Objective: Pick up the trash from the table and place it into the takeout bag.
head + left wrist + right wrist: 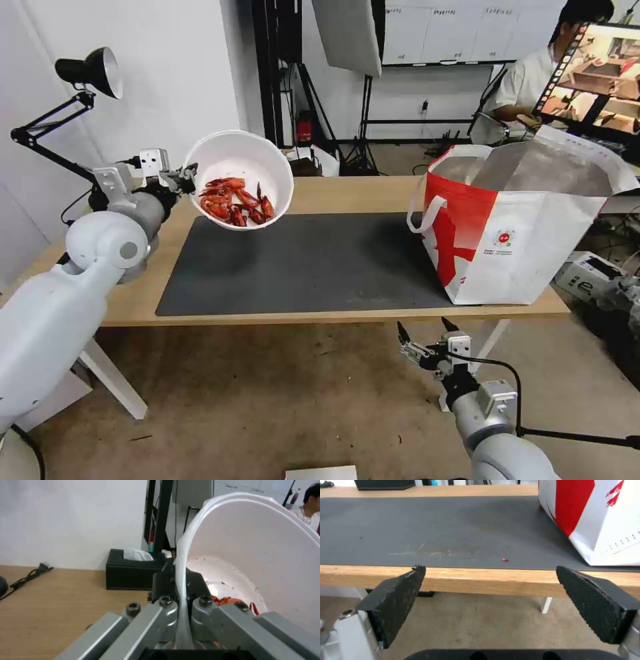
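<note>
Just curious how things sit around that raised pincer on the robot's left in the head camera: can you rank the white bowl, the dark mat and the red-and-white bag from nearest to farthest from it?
1. White bowl: clamped by its rim in the left pincer, lifted above the table's left end.
2. Dark mat: below the bowl, mid-table.
3. Takeout bag: far right end of the table.

One white bowl (239,179) of red scraps (235,200) is clamped by its rim in the left gripper (185,177). One takeout bag (517,220) stands just beyond and to the right of the right gripper (421,328). One dark mat (300,267) lies ahead of it, with one red crumb (505,559) near its fingertips. One black tissue box (131,573) sits past the left gripper.
</note>
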